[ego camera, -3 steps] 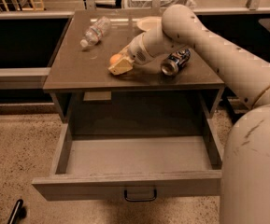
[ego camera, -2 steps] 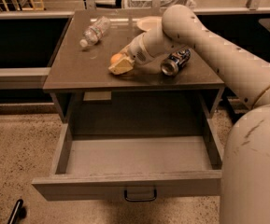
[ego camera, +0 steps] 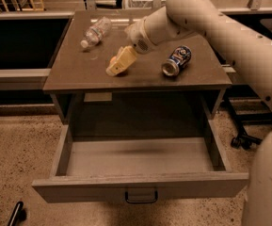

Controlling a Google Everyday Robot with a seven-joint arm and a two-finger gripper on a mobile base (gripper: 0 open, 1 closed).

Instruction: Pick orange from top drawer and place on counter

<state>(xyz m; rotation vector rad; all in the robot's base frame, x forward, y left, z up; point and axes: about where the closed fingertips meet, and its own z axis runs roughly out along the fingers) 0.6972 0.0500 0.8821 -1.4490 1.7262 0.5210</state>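
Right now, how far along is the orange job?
Done: the drawer stands open with no orange showing inside. In hand: the hand sits low over the counter, between bottle and can; I cannot see the orange. Left: confirming it rests on the counter, hand clear.

Gripper (ego camera: 118, 64) low on the counter (ego camera: 79, 74) hides the orange; arm cut off at right edge

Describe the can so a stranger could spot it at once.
Find the counter above the open drawer. The can lies on its side right of the gripper, which is at mid-counter. It is blue metal; the bottle at back left is clear plastic.
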